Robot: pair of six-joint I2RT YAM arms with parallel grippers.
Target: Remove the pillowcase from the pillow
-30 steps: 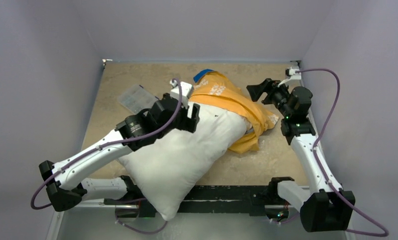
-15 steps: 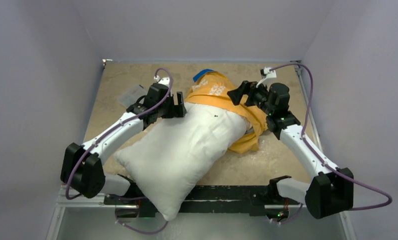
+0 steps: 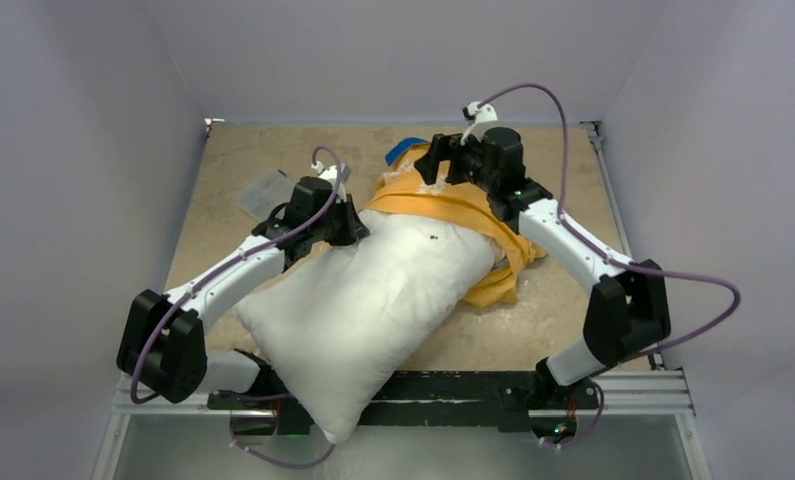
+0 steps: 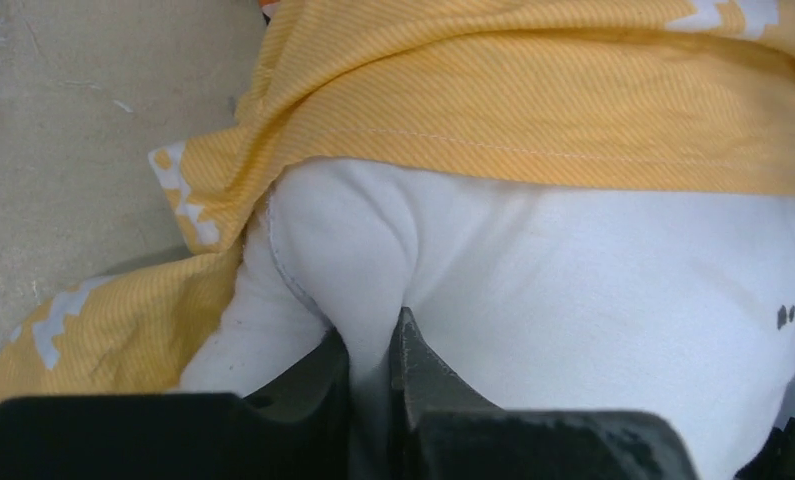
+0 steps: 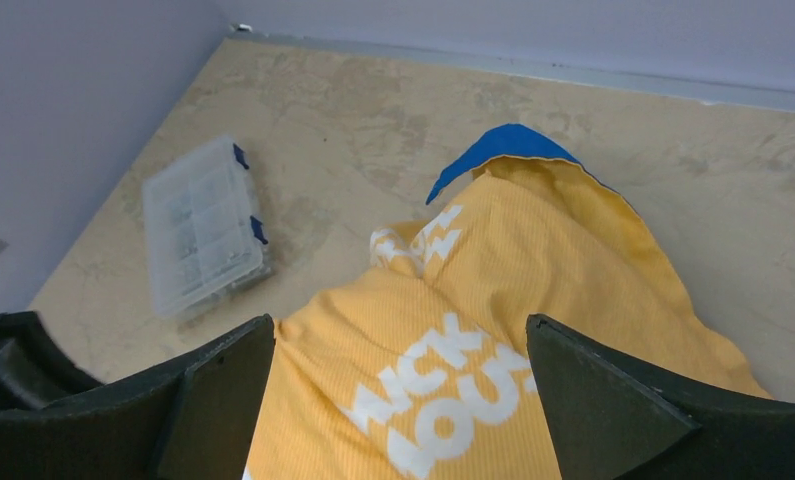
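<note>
Tan tabletop (image 3: pixel 263 150) in a purple-walled cell | pillow (image 3: pixel 373 290) lies diagonally, far end sheathed in pillowcase (image 3: pixel 463 205) | left gripper (image 4: pixel 371 350) pinches a pillow-corner fold, likely as an anchor | right gripper (image 5: pixel 398 335) spread wide, empty, poised over the pillowcase's far end for pulling

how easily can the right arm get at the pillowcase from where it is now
Probably yes, easily: the right gripper hangs open just above the bunched pillowcase, with nothing in between. The left gripper, pinching the pillow, is off to the side.
</note>
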